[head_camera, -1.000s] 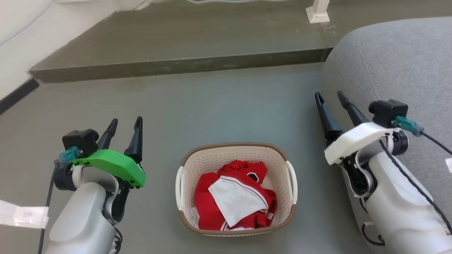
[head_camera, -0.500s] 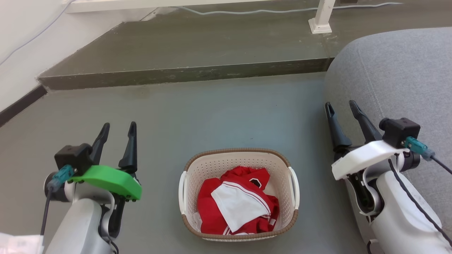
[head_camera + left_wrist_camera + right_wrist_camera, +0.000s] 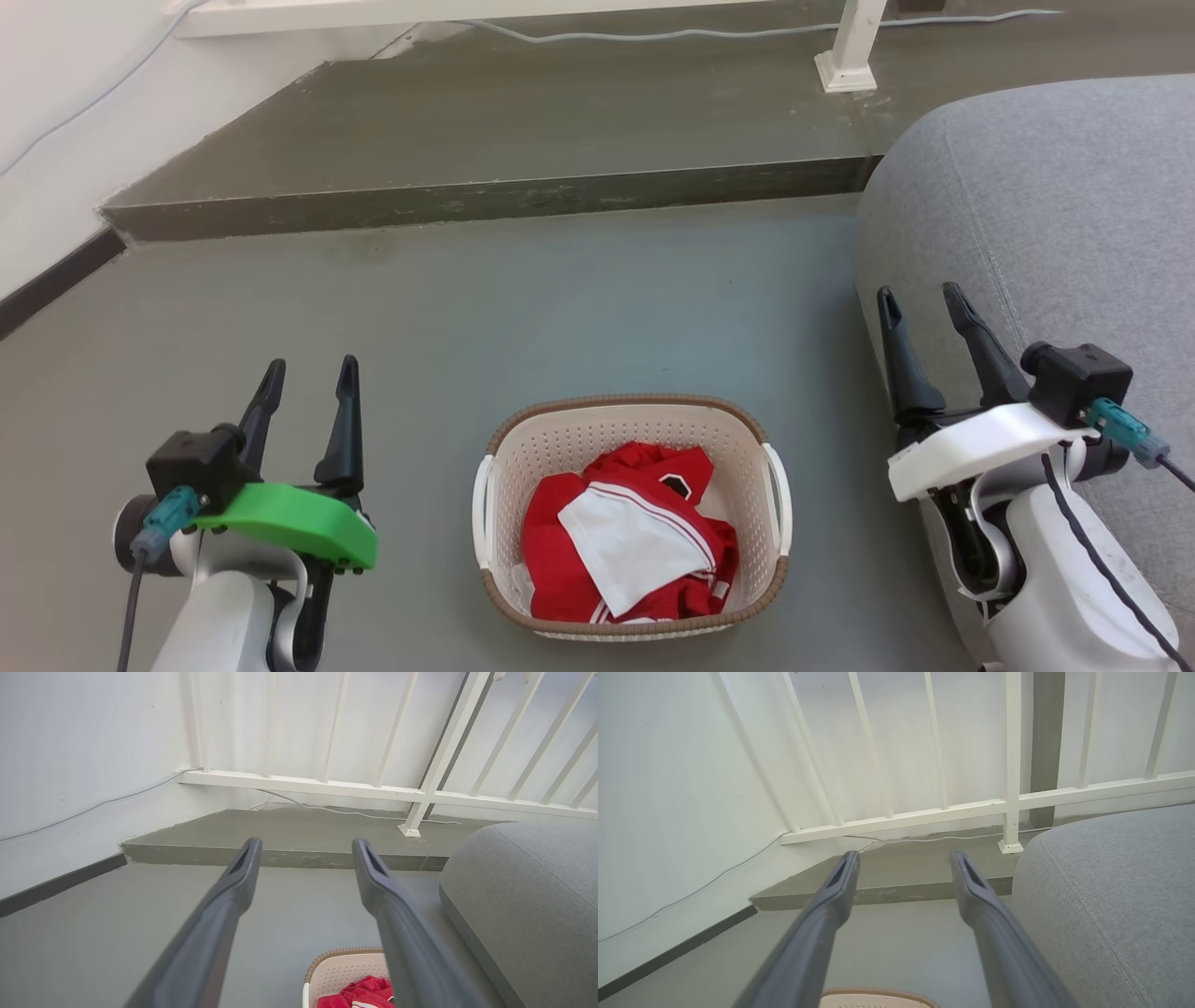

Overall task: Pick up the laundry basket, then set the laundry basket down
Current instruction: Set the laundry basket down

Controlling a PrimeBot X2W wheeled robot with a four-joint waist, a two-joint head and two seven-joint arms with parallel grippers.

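Symmetrically forward; left hand (image 3: 311, 364), right hand (image 3: 919, 292) gape.

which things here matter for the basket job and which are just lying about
For the job:
basket, on the floor between the arms
left claw, open, holding nothing
right claw, open, holding nothing
clothes, inside the basket, so they would go along with it

Just lying about:
sofa
step
post
cable
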